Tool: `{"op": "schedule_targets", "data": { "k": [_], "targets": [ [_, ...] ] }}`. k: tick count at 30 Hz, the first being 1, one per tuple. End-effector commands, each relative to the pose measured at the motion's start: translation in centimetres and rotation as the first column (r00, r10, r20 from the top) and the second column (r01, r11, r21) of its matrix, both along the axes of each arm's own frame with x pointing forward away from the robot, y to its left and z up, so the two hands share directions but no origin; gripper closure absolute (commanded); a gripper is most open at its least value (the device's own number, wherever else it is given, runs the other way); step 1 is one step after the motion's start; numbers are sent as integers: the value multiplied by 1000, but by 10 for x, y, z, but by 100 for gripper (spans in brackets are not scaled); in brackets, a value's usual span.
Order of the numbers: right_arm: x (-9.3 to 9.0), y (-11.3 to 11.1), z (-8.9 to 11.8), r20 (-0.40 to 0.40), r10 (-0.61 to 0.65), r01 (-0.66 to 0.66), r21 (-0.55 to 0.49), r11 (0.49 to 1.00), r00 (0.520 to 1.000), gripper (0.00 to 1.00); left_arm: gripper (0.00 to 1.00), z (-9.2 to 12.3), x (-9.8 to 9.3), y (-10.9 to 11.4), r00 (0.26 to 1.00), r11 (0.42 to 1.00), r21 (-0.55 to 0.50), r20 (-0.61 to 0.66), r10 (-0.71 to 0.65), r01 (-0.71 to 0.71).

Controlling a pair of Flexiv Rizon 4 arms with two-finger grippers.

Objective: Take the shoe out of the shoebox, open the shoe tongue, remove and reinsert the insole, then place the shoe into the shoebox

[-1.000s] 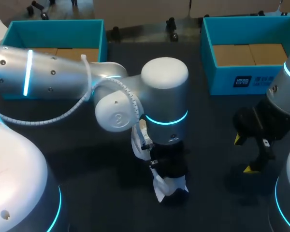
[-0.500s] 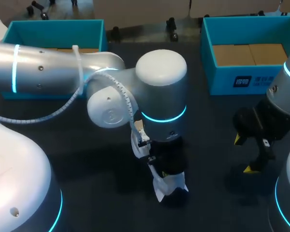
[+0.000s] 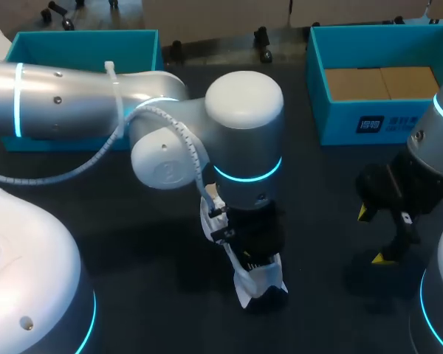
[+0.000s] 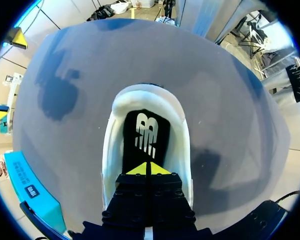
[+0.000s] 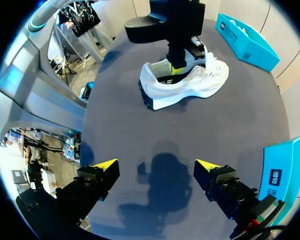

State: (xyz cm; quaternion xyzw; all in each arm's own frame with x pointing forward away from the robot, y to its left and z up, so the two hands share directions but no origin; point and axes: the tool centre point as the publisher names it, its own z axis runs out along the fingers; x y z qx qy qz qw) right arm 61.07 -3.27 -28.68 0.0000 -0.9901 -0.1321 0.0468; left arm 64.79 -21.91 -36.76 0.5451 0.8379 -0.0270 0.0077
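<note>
A white shoe stands on the dark table near the front middle, on its sole in the right wrist view. My left arm reaches over it from the left. The left gripper points down into the shoe's opening with its yellow tips shut together, just over the black insole that lies inside. I cannot tell whether the tips pinch the insole. From the right wrist, one yellow fingertip shows inside the shoe's collar. My right gripper hangs open at the right, away from the shoe, with nothing between its fingers.
Two teal shoeboxes stand along the back edge: one at the left, partly behind my left arm, and one at the right with brown cardboard inside. Bare dark table lies between the shoe and my right gripper.
My left arm's wrist has risen slightly over the shoe, with the gripper still shut. The shoe and the right arm have stayed in place.
</note>
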Motion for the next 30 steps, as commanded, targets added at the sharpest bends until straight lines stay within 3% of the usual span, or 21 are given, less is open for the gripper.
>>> {"op": "schedule_targets", "data": {
  "k": [1,4,8,15,30],
  "targets": [
    [0,1,-1,0,0,0,-1,1000,1000,0,51,-2,-3,-9,1000,1000,27,27,11,-12],
    [0,1,-1,0,0,0,-1,1000,1000,0,16,0,-2,-8,999,999,34,37,27,-28],
    [0,1,-1,0,0,0,-1,1000,1000,0,8,4,0,-1,998,998,39,29,50,-51],
    [0,1,-1,0,0,0,-1,1000,1000,0,0,2,8,5,997,996,43,22,78,-79],
    [0,1,-1,0,0,0,-1,1000,1000,0,0,17,21,7,996,996,25,9,84,-84]
  ]
}}
